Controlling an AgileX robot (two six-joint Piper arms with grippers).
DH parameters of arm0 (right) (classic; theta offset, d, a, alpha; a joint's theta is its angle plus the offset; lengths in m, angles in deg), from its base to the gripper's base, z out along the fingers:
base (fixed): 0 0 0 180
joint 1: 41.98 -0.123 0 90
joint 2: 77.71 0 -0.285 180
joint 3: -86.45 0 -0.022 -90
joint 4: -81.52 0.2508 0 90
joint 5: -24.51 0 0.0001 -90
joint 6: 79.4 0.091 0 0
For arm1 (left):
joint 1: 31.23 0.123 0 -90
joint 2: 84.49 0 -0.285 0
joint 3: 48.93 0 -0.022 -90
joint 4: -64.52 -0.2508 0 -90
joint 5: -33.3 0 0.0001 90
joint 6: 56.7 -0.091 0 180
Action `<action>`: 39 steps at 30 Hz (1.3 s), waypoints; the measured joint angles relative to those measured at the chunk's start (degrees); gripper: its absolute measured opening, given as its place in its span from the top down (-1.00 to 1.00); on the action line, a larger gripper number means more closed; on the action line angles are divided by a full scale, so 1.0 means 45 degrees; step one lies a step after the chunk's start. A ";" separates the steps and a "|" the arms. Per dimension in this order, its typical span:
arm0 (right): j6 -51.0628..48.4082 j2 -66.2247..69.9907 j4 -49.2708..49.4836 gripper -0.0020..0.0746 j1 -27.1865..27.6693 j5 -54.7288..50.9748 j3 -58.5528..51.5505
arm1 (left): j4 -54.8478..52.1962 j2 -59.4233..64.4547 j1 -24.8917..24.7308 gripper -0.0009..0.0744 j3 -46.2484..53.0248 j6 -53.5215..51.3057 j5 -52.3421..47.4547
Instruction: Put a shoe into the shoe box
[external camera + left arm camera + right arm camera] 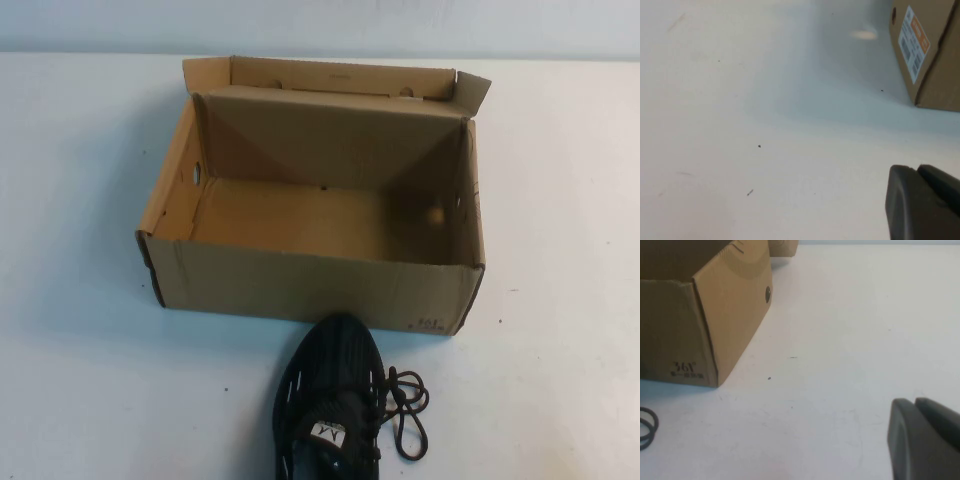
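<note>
High view: shoe box [310, 285] stood open on the white surface [80, 380], shoe [330, 410] touching its near wall, neither hand shown; left wrist view: left hand [922, 202] beside the box, grip unreadable; right wrist view: right hand [922, 437] likewise unreadable, laces [647, 426] well apart.

- A white tabletop [90, 390] is seen, marked with a few small dark specks and faint scuffs.
- An open brown shoe box [310, 285] is set on it at the centre, flaps raised at 12 o'clock, its inside bare.
- A black shoe [330, 410] is laid on the tabletop at 6 o'clock of the box, toe just beside the near wall, laces [405, 415] spilled toward 3 o'clock.
</note>
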 joint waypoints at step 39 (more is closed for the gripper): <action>0.0000 0.0000 0.0012 0.99 0.0000 0.2809 0.0000 | 0.0000 0.0000 0.0000 0.98 0.0000 0.0000 0.2598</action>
